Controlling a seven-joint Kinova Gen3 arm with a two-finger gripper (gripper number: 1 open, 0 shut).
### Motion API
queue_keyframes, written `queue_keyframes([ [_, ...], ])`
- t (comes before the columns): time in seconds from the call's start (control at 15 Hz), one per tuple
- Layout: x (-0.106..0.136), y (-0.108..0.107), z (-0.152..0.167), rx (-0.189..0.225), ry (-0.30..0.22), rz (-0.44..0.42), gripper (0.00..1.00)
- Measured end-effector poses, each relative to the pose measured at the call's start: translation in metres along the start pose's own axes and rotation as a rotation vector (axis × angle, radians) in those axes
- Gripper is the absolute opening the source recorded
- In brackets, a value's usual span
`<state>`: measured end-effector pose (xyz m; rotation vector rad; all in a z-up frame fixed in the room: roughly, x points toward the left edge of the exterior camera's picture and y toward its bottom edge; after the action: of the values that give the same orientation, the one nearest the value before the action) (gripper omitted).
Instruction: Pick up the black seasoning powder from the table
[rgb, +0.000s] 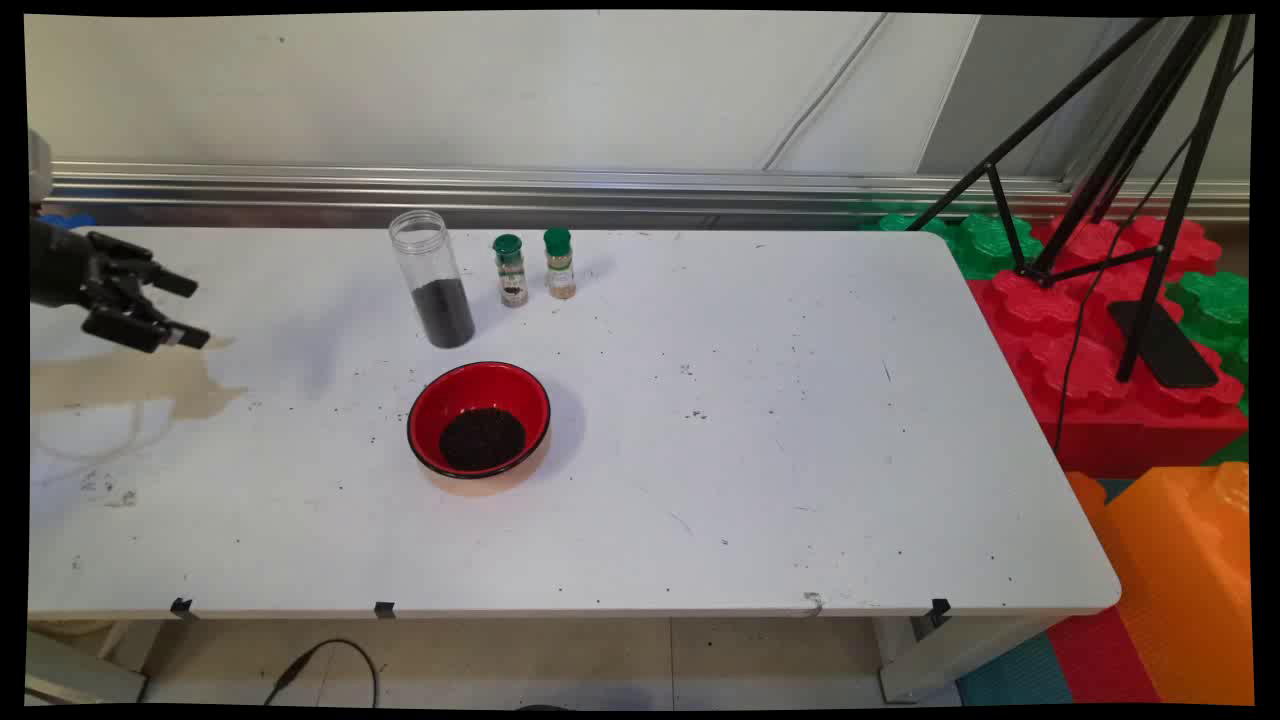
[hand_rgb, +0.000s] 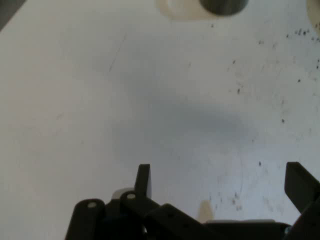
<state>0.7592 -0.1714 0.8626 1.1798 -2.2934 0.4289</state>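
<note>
My gripper (rgb: 190, 312) hangs wide open and empty above the bench (rgb: 750, 450) at its left end, well apart from everything. The clear jar (rgb: 432, 280) stands upright, lidless, near the red bowl (rgb: 479, 418) of dark grains, two green-capped spice bottles (rgb: 534, 266) beside it.

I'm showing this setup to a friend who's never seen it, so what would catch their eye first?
Probably the red bowl near the middle of the white table, with a dark heap of grains in it. Behind it stand a clear jar, part full of the same dark stuff, and two small green-capped spice bottles. At the far left the black claw hangs open above the table, holding nothing.
</note>
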Motion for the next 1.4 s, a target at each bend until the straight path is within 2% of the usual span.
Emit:
queue_keyframes([
  [0.6, 0.036, 0.000, 0.029, -0.012, 0.044, 0.048, 1.00],
  [1.4, 0.078, -0.003, 0.098, -0.076, 0.142, 0.133, 1.00],
])
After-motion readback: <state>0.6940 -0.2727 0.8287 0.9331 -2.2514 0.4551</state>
